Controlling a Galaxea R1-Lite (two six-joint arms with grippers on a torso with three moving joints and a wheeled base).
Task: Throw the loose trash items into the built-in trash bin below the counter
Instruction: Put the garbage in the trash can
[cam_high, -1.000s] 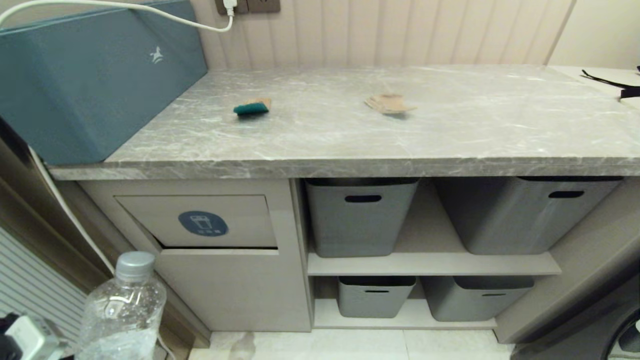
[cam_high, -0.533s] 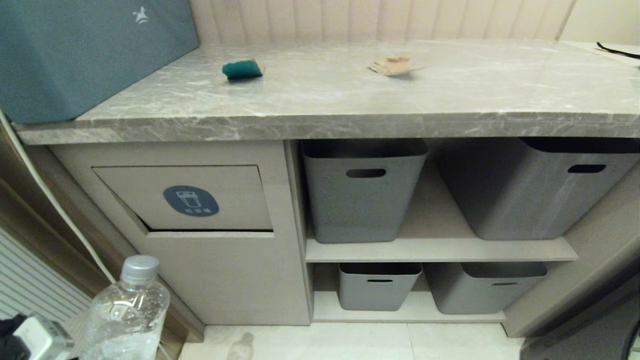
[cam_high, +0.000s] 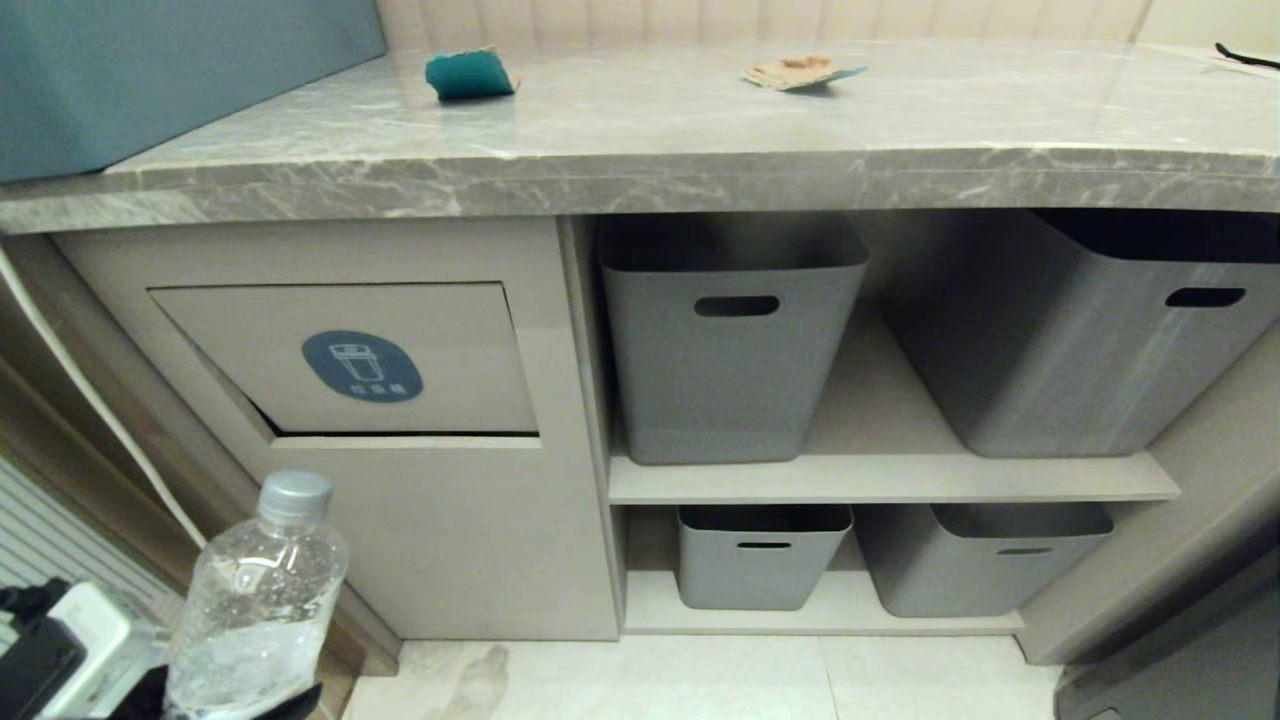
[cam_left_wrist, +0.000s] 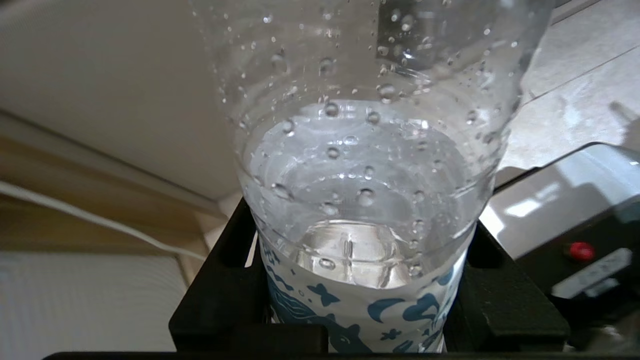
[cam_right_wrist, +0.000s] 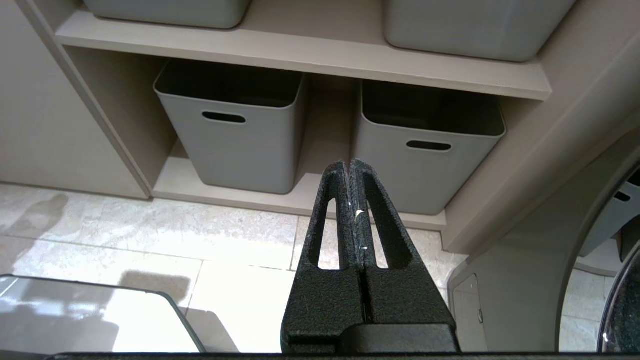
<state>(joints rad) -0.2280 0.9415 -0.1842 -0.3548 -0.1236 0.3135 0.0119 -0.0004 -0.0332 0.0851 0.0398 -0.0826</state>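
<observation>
The worktop (cam_high: 700, 140) is polished grey stone-look slab, white-veined and glossy. Near its back edge lie a matt brown cardboard scrap (cam_high: 795, 72) and a card piece (cam_high: 468, 74) with a teal face. The bin flap (cam_high: 400, 340) is smooth matt beige board. The baskets (cam_high: 735, 370) are matt grey plastic. The bottle (cam_left_wrist: 365, 165) is clear, droplet-beaded plastic with a printed label; the right tool (cam_right_wrist: 350, 167) is rough-textured black plastic. Floor tiles (cam_right_wrist: 150, 240) shine.

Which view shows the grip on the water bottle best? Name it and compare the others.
The left wrist view: the left gripper is shut on the water bottle, black fingers pressing its labelled base. The head view shows the capped upper part of the bottle at lower left, but the grip is cut off. The right wrist view shows none of it.
</observation>
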